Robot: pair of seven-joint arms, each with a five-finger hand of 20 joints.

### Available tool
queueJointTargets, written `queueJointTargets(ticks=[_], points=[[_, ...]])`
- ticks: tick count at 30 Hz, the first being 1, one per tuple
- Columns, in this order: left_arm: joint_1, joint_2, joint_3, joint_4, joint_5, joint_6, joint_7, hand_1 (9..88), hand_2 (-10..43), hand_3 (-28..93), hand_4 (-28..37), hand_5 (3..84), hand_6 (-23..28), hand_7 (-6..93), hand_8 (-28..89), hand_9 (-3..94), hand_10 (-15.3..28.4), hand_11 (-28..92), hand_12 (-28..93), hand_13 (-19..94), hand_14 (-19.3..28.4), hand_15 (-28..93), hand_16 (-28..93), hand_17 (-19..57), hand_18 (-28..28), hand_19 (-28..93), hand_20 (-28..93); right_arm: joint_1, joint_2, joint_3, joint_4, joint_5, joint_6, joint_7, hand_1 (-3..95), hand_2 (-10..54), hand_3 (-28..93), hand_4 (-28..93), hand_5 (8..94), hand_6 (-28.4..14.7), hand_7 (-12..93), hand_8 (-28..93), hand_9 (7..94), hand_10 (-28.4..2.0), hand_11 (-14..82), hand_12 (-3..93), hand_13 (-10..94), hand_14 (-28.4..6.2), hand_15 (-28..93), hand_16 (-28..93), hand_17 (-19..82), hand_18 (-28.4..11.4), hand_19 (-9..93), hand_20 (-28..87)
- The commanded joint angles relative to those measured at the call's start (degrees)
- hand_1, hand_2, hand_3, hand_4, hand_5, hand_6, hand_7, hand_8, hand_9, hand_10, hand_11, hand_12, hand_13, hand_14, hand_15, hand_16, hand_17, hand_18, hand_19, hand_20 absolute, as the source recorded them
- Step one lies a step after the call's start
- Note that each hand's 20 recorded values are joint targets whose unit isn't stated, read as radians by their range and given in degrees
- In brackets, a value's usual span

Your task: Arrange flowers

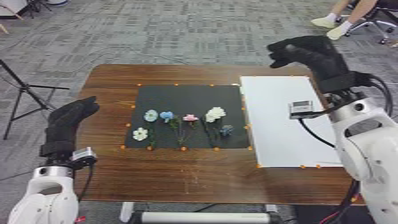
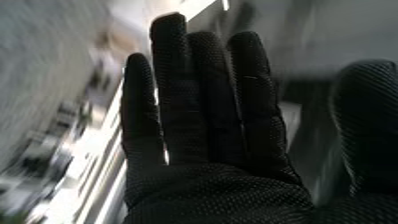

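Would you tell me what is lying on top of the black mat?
White, blue and pink flowers lie on the black mat; whatever is under the mat is covered.

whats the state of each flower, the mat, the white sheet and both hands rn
pale blue flower, lying flat
blue flower, lying flat
pink flower, lying flat
large white flower, lying flat
small white flower, lying flat
dark blue flower, lying flat
black mat, spread out
white sheet, spread out
left hand, mostly closed
right hand, open, raised
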Motion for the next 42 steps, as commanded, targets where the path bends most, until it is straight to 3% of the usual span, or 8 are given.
queueJointTargets(ticks=[1, 5, 12, 26, 29, 33, 38, 42], points=[[2.56, -2.92, -0.03, -1.81, 1.96, 0.43, 2.43, 27.7, 2.4, 68, -22.6, 56.3, -0.1, 15.0, -8, 53.9, 14.4, 21, 13, 42, 17.3, 18, 3, 6.8, 12.1, 10, 18, -17.17, -14.29, 5.86, -2.21, 3.75, -0.73, -16.69, 9.1, 6.9, 66, -14, 45.2, -0.9, 7, -6, 49.2, -15.4, 5.8, 13.6, 42, -14.5, 11, 22, 24, -16.8, 10, 32], [3.23, -3.74, 0.16, -2.93, 3.96, 0.29, 3.12, 27.7, 2.5, 68, -22.8, 58.3, -0.4, 14.1, -8, 56.6, 15.0, 19, 12, 42, 17.1, 15, 2, 7.6, 10.9, 8, 17, -17.68, -15.04, 8.00, -2.26, 5.19, -15.09, -15.01, -0.5, 8.9, 65, -18, 33.9, -0.2, 3, -6, 36.5, -13.7, 2.9, 10.2, 25, -10.6, 4, 11, 15, -15.5, 0, 24], [2.37, -3.85, 2.00, -3.69, 7.57, -0.89, 4.48, 27.2, 2.6, 68, -23.3, 58.2, 0.2, 13.5, -8, 56.7, 14.8, 18, 11, 42, 16.7, 13, 2, 7.7, 10.3, 7, 16, -18.11, -14.17, 7.07, -0.59, 7.40, -11.68, -12.58, -1.8, 9.0, 65, -18, 34.6, -0.6, 3, -6, 35.7, -14.1, 3.1, 9.5, 22, -10.3, 3, 7, 12, -14.9, 1, 20], [4.06, -3.25, 3.35, -5.26, 7.09, -1.93, 4.96, 27.4, 2.2, 68, -22.6, 56.5, 0.7, 14.7, -7, 53.9, 14.4, 19, 13, 42, 16.7, 14, 3, 9.1, 12.5, 14, 21, -21.37, -13.78, 8.72, -1.10, 18.38, -14.21, -7.91, 6.4, 6.0, 67, -15, 43.8, -1.5, 6, -6, 42.7, -14.7, 4.8, 11.2, 29, -13.6, 9, 8, 16, -16.9, 4, 22], [4.18, -3.63, 3.18, -5.48, 6.81, -1.51, 5.17, 27.5, 2.1, 68, -22.5, 56.5, 0.8, 14.8, -7, 53.8, 14.3, 19, 13, 42, 16.9, 15, 4, 9.1, 12.7, 15, 22, -21.70, -13.37, 6.66, -1.29, 18.52, -8.66, -9.91, 7.3, 5.0, 67, -15, 44.5, -1.6, 6, -6, 43.5, -14.6, 5.1, 11.5, 32, -14.2, 11, 9, 18, -16.9, 7, 24], [4.95, -3.90, 2.77, -5.82, 6.58, -1.17, 5.24, 27.8, 2.3, 68, -22.5, 56.5, 0.9, 14.9, -7, 54.0, 14.4, 20, 14, 45, 17.7, 18, 4, 10.2, 13.7, 19, 25, -21.97, -13.39, 5.76, -1.59, 18.14, -5.82, -10.69, 10.7, 4.7, 67, -15, 58.5, -1.8, 11, -7, 63.4, -15.3, 8.8, 16.0, 54, -14.5, 18, 19, 26, -16.2, 15, 36], [5.72, -4.55, 1.25, -6.31, 7.59, -2.65, 4.14, 28.8, 3.0, 66, -21.0, 59.7, 2.0, 17.2, -6, 58.8, 14.5, 24, 16, 58, 19.0, 44, -1, 13.5, 16.5, 37, 36, -22.36, -13.51, 6.44, -1.87, 17.02, -6.09, -9.61, 13.9, 4.0, 66, -14, 80.0, -0.9, 34, -9, 77.6, -14.3, 19.9, 22.1, 64, -13.7, 32, 31, 31, -15.5, 22, 46], [6.01, -4.84, 1.20, -6.39, 6.52, -0.97, 4.03, 30.2, 3.7, 64, -19.1, 64.5, 3.7, 22.8, -5, 64.7, 14.8, 30, 19, 61, 19.3, 64, -4, 14.7, 17.3, 48, 44, -22.98, -13.23, 6.02, -2.15, 17.54, -5.67, -9.19, 13.6, 4.2, 67, -14, 77.3, -0.2, 31, -9, 77.4, -14.4, 20.1, 22.1, 63, -13.8, 31, 31, 30, -15.7, 19, 47]])
